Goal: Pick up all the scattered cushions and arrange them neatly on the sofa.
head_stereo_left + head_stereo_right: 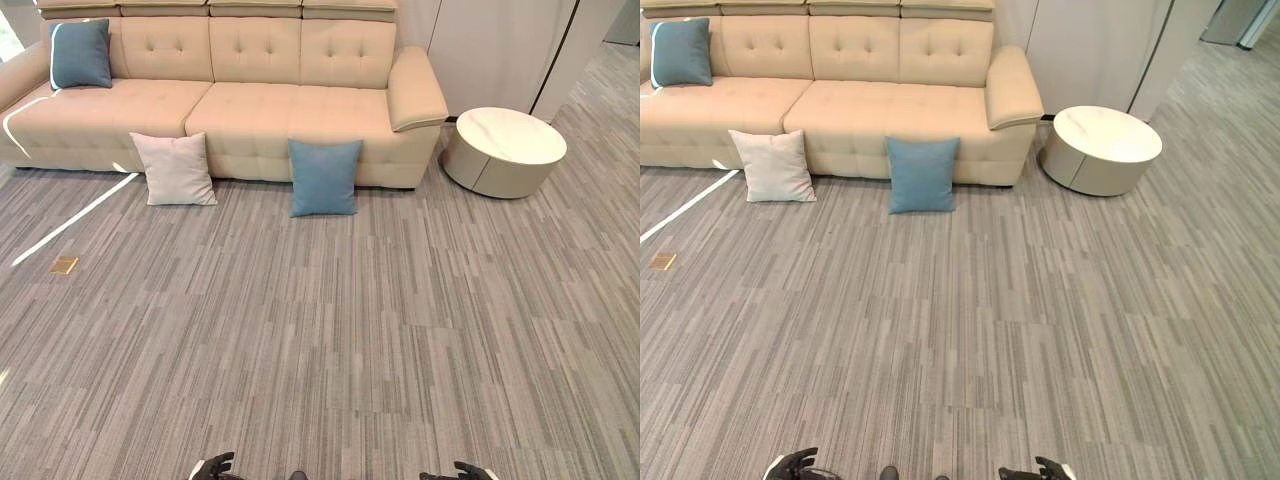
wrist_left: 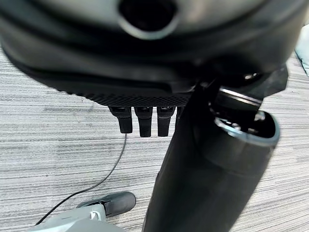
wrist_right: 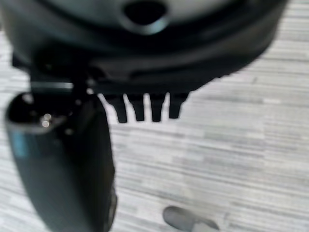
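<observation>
You have one blue cushion [image 1: 80, 53] already on the beige sofa [image 1: 250, 105]; the white cushion [image 1: 174, 168] and second blue cushion [image 1: 324, 177] lean against its front on the carpet. Your left hand [image 1: 213, 466] and right hand [image 1: 468, 471] hang empty, fingers relaxed, well apart from both.

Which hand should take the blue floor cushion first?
Marginally the right hand: the blue floor cushion leans on the sofa about centre, the beige cushion suits the left hand. Both hang open, far off.
</observation>
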Motion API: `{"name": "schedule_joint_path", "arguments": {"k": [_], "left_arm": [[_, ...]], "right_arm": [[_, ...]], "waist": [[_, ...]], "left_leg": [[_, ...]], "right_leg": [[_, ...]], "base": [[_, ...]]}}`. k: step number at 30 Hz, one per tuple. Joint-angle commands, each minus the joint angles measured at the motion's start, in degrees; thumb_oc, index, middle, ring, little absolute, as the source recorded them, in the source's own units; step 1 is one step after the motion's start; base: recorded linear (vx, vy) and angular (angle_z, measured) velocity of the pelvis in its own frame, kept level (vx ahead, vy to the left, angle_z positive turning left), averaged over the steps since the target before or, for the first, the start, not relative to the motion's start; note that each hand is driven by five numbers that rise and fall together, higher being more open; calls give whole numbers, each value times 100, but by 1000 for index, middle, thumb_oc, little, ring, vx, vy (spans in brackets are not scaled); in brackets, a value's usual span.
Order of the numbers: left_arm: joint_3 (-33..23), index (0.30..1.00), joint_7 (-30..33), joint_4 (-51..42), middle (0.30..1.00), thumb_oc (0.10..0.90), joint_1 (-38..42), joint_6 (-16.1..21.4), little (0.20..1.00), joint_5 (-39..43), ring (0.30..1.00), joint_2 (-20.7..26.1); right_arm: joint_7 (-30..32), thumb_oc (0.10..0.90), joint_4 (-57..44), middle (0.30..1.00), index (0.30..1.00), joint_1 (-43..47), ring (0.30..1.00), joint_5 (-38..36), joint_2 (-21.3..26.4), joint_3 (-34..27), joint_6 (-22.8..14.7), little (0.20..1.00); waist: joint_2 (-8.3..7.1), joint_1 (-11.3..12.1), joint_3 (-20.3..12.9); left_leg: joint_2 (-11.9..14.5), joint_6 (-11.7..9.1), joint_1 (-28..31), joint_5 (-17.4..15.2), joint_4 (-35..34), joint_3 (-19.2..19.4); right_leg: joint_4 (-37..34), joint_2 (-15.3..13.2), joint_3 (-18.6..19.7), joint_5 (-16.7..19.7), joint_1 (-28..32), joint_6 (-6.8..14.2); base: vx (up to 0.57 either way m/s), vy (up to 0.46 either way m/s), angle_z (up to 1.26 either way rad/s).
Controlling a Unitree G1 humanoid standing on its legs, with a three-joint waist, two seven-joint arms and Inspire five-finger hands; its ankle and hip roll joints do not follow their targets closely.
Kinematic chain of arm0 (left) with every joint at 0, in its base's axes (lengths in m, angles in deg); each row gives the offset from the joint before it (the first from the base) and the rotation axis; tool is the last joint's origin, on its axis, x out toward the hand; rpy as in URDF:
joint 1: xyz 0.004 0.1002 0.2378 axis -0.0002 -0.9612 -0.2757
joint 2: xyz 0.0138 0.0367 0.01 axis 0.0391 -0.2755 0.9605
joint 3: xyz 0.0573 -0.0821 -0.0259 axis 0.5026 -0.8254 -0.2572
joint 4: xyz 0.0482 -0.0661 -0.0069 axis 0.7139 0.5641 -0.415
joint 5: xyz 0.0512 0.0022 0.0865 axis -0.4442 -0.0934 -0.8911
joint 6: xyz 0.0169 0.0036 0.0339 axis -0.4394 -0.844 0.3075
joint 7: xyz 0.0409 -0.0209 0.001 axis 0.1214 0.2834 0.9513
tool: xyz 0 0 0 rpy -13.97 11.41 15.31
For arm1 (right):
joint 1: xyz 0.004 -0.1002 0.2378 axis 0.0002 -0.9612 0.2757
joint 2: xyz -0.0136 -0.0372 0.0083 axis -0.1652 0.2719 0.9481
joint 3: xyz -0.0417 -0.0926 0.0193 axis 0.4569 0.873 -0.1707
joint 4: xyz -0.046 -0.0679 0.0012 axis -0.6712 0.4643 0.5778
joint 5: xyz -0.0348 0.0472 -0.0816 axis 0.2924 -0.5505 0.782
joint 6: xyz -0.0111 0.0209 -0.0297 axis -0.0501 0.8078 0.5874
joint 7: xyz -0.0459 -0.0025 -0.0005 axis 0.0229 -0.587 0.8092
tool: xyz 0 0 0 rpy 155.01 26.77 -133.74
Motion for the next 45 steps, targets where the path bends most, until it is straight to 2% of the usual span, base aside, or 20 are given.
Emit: {"name": "schedule_joint_path", "arguments": {"k": [1,7,12,19,22,23,24,26,27,28,29,31,34,35,37,38,39,41,43,45], "left_arm": [[-2,900,77,171,900,800,260,179,900,-177,900,19],[6,900,131,222,900,800,315,152,900,-150,900,10],[105,900,138,180,900,800,452,144,900,-105,900,21],[155,900,88,233,900,800,463,121,900,-108,900,-19],[218,900,97,181,900,800,502,124,900,-88,900,-43],[218,900,97,181,900,800,502,124,900,-88,900,-43],[217,900,97,184,900,800,477,112,900,-130,900,-49],[206,900,97,190,900,800,467,116,900,-131,900,-45],[160,900,118,180,900,800,429,128,900,-69,900,-12],[144,900,132,175,900,800,395,140,900,-55,900,6],[23,900,96,241,900,800,268,118,900,-60,900,14],[-4,900,92,254,900,800,227,106,900,-73,900,23],[-48,900,96,283,900,800,202,110,900,-79,900,38],[-80,900,74,243,900,800,236,95,900,-61,900,71],[-79,900,73,243,900,800,237,95,900,-61,900,72],[-65,900,72,218,900,800,259,99,900,-51,900,86],[-10,900,55,143,900,800,310,92,900,-68,900,136],[61,900,61,65,900,800,396,89,900,-74,900,184],[72,900,76,45,900,800,424,101,900,-89,900,213],[67,900,81,29,900,800,448,110,900,-60,900,215]], "right_arm": [[142,800,157,900,900,155,900,-1,132,22,-96,900],[160,800,166,900,900,192,900,-73,150,1,-91,900],[171,800,145,900,900,245,900,-173,183,7,-108,900],[142,800,209,900,900,172,900,-201,198,19,-104,900],[163,800,191,900,900,168,900,-239,226,-16,-83,900],[163,800,191,900,900,168,900,-239,226,-16,-83,900],[178,800,168,900,900,183,900,-233,236,0,-59,900],[187,800,160,900,900,199,900,-232,236,9,-51,900],[223,800,143,900,900,223,900,-204,224,62,-15,900],[232,800,132,900,900,230,900,-176,217,90,-3,900],[199,800,109,900,900,192,900,-119,162,74,1,900],[201,800,99,900,900,173,900,-82,142,80,4,900],[188,800,102,900,900,170,900,-47,98,88,4,900],[130,800,146,900,900,199,900,38,35,110,42,900],[130,800,147,900,900,200,900,38,34,110,41,900],[124,800,157,900,900,221,900,50,25,108,54,900],[97,800,103,900,900,294,900,50,4,142,54,900],[84,800,-37,900,900,406,900,32,-16,211,42,900],[79,800,-121,900,900,452,900,40,-35,255,19,900],[79,800,-177,900,900,502,900,89,-19,321,23,900]], "waist": [[-1,-10,-186],[15,-42,-80],[-60,-53,84],[-116,-110,130],[-152,-103,198],[-151,-103,196],[-176,-48,194],[-169,-16,200],[-145,88,213],[-137,131,213],[-121,160,95],[-138,168,54],[-225,218,-6],[-320,312,-49],[-321,317,-47],[-335,324,-36],[-306,277,50],[-208,169,210],[-106,137,275],[-76,100,299]], "left_leg": [[205,-389,162,-330,5,110],[271,-412,153,-286,77,101],[273,-467,-283,-448,843,97],[260,-515,-566,-544,1515,109],[232,-483,-1093,-420,1607,400],[232,-482,-1095,-420,1608,400],[176,-423,-1501,-292,1516,536],[165,-428,-1649,-181,1429,592],[197,-477,-1871,50,1247,701],[215,-491,-1935,103,1235,702],[246,-404,-1727,59,1037,742],[242,-375,-1679,39,1050,766],[216,-303,-1638,-87,1178,834],[145,-146,-1432,-300,1170,918],[145,-145,-1429,-301,1169,924],[107,-78,-1323,-359,1134,929],[76,46,-1058,-437,1020,894],[125,153,-851,-489,934,807],[154,198,-633,-581,856,759],[110,194,-361,-680,704,651]], "right_leg": [[82,-242,68,144,-53,616],[308,-193,135,21,-128,516],[489,-182,173,-55,-245,412],[679,-136,211,-212,-242,272],[627,-231,123,-238,-198,288],[628,-231,122,-238,-199,288],[534,-232,130,-252,-138,315],[496,-202,166,-270,-100,324],[454,-119,302,-309,-6,350],[464,-87,352,-342,35,358],[484,-61,427,-478,165,392],[519,-98,448,-519,214,411],[656,-228,492,-588,267,488],[1265,-431,475,-335,97,716],[1272,-434,481,-339,94,718],[1603,-508,472,-129,-42,839],[2444,-608,468,415,-507,986],[3271,-567,487,743,-889,986],[3669,-622,309,610,-1264,920],[3327,-644,59,396,-1537,801]], "base": [[0,0,0],[-15,-53,0],[-36,-57,5],[67,-47,12],[79,33,11],[114,35,37],[136,36,52],[147,45,36],[169,65,-1],[350,164,-15],[245,128,-15],[211,121,-56],[196,140,-35],[277,217,6],[129,107,-9],[154,166,-17],[202,228,-23],[154,189,-8],[184,147,19],[289,90,-17]]}}
